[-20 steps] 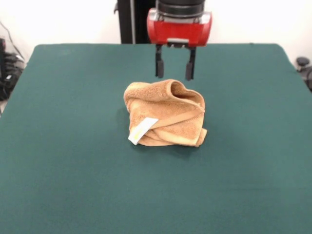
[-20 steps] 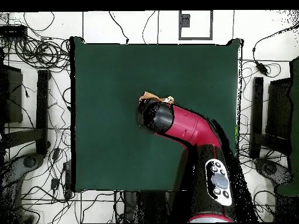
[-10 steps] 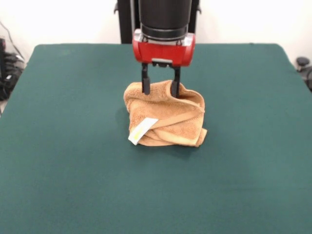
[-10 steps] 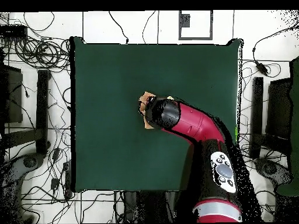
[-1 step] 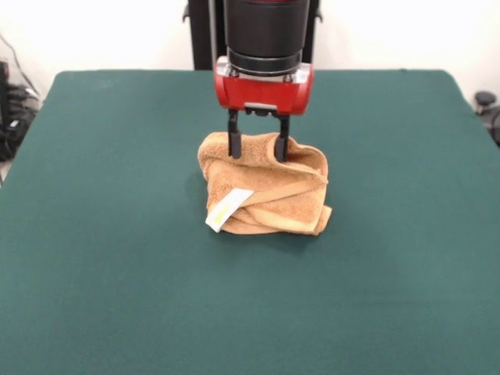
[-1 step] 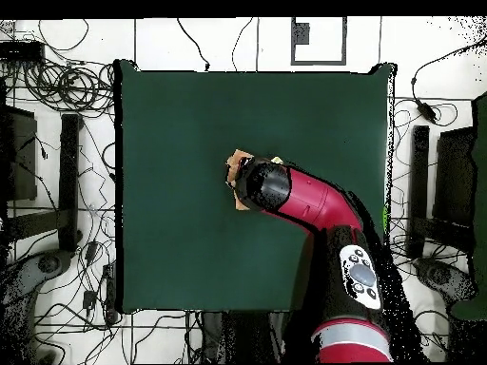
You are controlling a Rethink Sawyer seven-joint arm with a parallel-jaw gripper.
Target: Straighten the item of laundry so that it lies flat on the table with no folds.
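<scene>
- The table (image 5: 101, 258) is a wide rectangle covered in dark green cloth, and it stretches well beyond the gripper (image 5: 258, 150) on every side.
- In the overhead view the table (image 6: 181, 190) stands on a pale tiled floor (image 6: 214, 43); black cables (image 6: 57, 86) lie in tangles along the sides, and dark equipment stands at either side edge.
- A white wall (image 5: 117, 35) shows behind the table in the front view.
- The item of laundry (image 5: 264, 187) lies near the table's middle, directly under the gripper, bunched into a lumpy mound with several folds stacked on each other.
- Its flat woven border band (image 5: 291, 190) runs across the mound below the gripper.
- The white care label (image 5: 227, 208) with yellow print sticks out at the front of the mound, below the gripper and toward the picture's left.
- The gripper's two dark fingers (image 5: 233, 143) are spread apart, their tips pushed into the top of the towel with a raised fold between them.
- From above, the red and black arm (image 6: 314, 204) covers most of the towel (image 6: 235, 163), and only a small orange edge shows beside it.
</scene>
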